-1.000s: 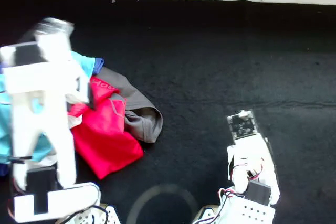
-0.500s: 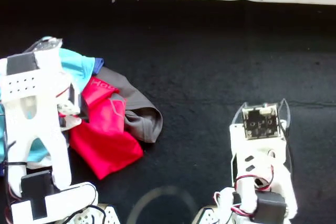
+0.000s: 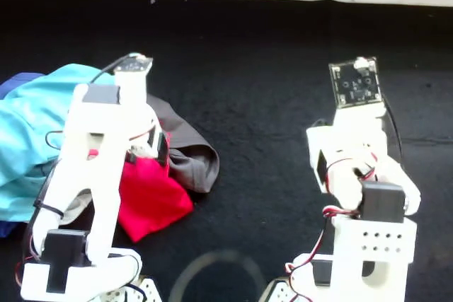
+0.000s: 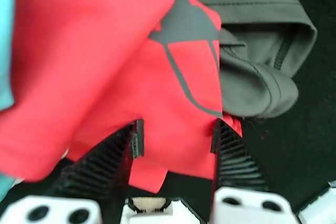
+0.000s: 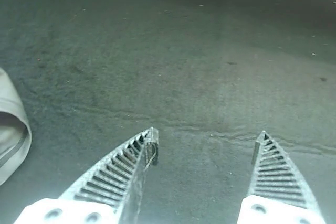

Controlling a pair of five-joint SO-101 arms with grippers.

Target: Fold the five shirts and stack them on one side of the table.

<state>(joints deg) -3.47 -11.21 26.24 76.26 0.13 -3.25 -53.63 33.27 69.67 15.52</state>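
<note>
The left jaws stand spread right over the crumpled red shirt (image 4: 131,77), its cloth between the tips but not pinched. The right jaws also gape, holding nothing, over bare counter (image 5: 210,51) well apart from the red shirt. A grey shirt (image 4: 257,40) touches the red shirt on the side toward the right arm, and a turquoise shirt (image 3: 35,125) lies against its opposite side. The left arm is plainly nearer, so the pick-up looks like its job.
</note>
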